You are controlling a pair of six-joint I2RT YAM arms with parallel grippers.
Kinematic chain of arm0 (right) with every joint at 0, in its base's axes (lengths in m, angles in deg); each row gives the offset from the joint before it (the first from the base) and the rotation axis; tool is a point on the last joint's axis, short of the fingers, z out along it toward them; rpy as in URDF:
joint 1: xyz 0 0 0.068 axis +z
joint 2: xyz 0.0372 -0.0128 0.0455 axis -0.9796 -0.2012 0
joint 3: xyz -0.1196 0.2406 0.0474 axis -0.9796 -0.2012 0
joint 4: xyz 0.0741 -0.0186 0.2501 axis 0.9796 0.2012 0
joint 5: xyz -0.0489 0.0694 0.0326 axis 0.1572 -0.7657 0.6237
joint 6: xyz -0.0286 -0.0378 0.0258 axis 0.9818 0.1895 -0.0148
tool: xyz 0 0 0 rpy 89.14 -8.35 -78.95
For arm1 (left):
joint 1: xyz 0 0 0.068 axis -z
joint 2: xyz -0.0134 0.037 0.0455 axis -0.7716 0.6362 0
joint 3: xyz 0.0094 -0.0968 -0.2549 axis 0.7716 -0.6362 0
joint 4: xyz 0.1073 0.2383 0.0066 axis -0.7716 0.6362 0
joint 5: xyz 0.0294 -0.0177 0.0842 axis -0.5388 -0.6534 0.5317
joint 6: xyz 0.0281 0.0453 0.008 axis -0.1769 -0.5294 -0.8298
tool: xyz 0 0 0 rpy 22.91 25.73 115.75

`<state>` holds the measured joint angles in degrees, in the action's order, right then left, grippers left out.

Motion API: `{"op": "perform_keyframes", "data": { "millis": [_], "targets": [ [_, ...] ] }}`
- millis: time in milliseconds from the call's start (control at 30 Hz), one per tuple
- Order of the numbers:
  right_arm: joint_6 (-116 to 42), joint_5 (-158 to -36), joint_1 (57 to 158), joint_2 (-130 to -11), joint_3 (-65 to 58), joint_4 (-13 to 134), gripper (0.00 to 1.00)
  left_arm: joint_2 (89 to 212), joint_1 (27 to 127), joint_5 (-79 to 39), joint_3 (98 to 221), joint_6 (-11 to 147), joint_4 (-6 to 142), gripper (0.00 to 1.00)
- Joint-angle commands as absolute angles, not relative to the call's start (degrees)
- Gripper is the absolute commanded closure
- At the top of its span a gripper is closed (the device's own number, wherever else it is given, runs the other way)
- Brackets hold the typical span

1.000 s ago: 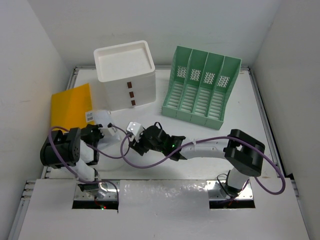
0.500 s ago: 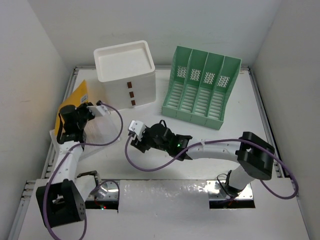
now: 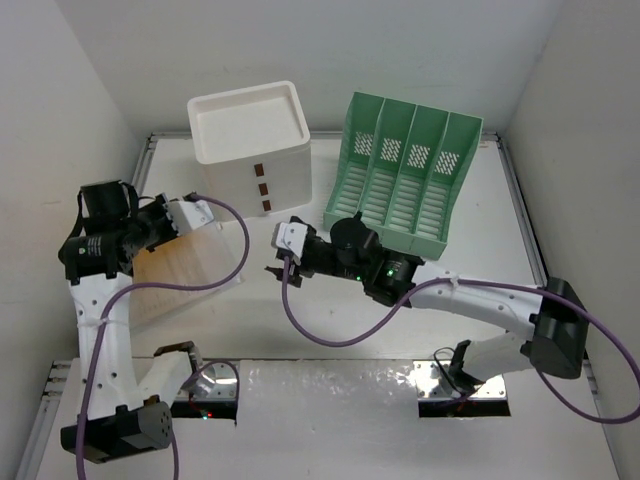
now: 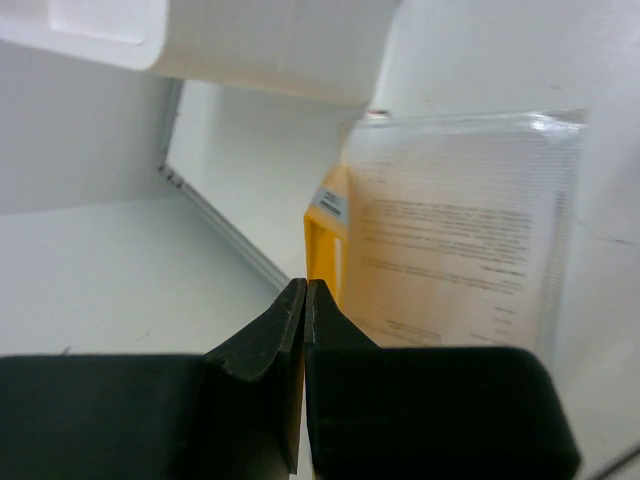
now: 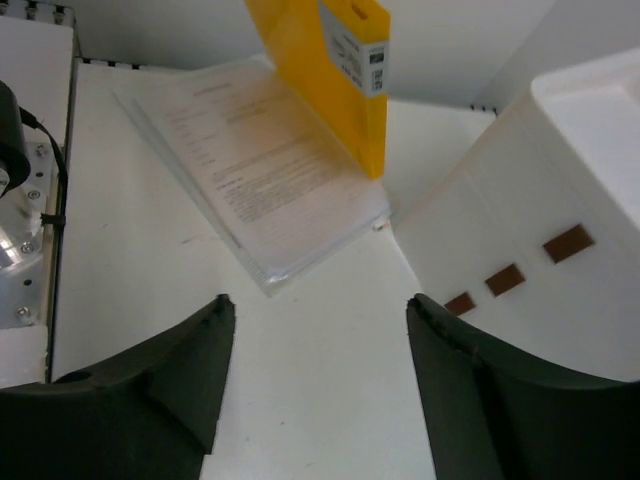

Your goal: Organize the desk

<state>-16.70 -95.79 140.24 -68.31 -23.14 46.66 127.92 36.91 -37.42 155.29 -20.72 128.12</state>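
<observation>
The desk (image 3: 480, 200) is the wide white tabletop with metal rails. My left gripper (image 3: 172, 232) is raised over its left side and is shut on the edge of a yellow folder (image 4: 322, 250), which stands upright in the right wrist view (image 5: 320, 70). A clear sleeve with a printed sheet (image 3: 190, 268) lies flat under and beside the folder (image 5: 260, 170). My right gripper (image 3: 279, 252) is open and empty, hovering over bare desk (image 5: 300, 380) between the sleeve and the drawer box, jaws wide apart (image 5: 320, 300).
A white three-drawer box (image 3: 250, 130) with brown handles stands at the back left, close to the right gripper (image 5: 540, 200). A green slotted file rack (image 3: 400, 180) stands at the back right. Purple cables trail from both arms.
My left arm has risen, tipping the yellow folder from flat to upright. My right gripper has risen.
</observation>
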Motion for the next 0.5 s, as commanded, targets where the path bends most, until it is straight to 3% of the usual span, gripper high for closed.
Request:
{"op": "perform_keyframes", "data": {
  "millis": [0,267,467],
  "targets": [
    [-9.78,-104.36,139.31,-67.43,-19.46,46.45,0.30,128.52,36.61,-43.72,161.59,-26.08,145.61,1.00],
    [-9.75,-118.26,135.70,-78.06,-11.90,44.52,0.17,124.92,36.87,-46.09,163.81,-25.03,145.73,1.00],
    [-15.91,-119.15,135.52,-92.66,-9.17,29.07,0.14,127.02,36.87,-47.85,163.29,-25.38,145.73,1.00]
  ]
}}
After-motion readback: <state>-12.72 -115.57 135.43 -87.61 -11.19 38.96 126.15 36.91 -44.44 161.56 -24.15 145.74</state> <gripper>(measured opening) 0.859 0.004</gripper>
